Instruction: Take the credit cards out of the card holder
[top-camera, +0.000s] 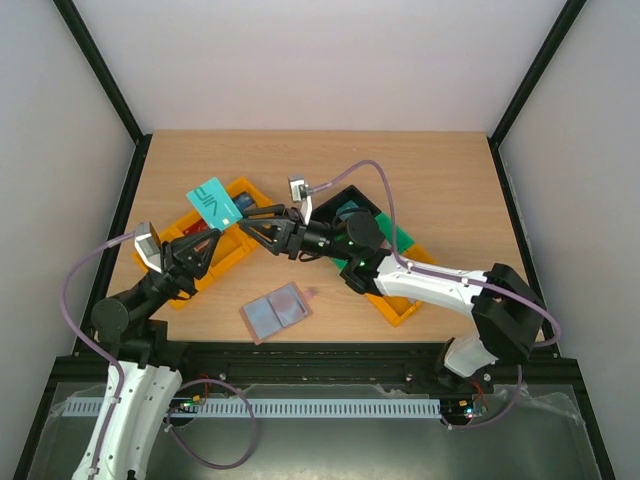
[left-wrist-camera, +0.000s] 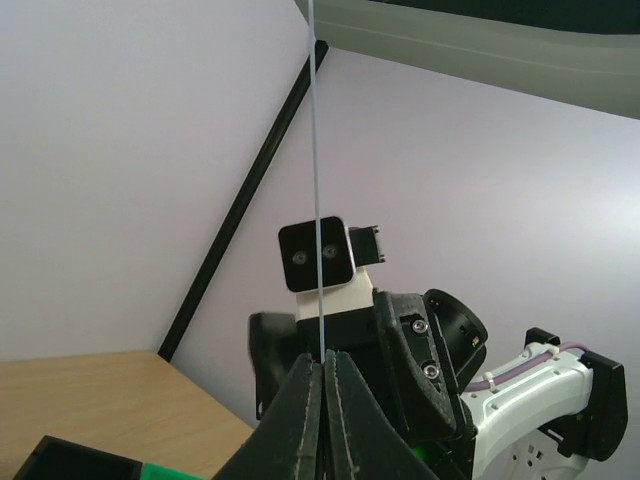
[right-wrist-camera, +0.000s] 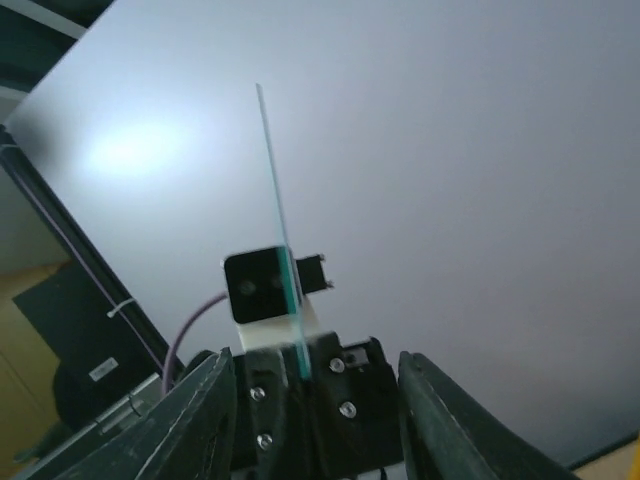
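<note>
Credit card in teal (top-camera: 213, 203) held aloft over the orange bin (top-camera: 225, 262) on the left side of the table (top-camera: 420, 180), one edge pinched in the fully closed jaws of the left gripper (left-wrist-camera: 323, 365). Facing it, the right gripper (top-camera: 247, 222) stands with jaws partly open, one finger to each side of the card; whether either touches it cannot be told. Card holder (top-camera: 276, 312) lies opened flat by the table's near edge, between the two arm bases, well apart from both grippers.
</note>
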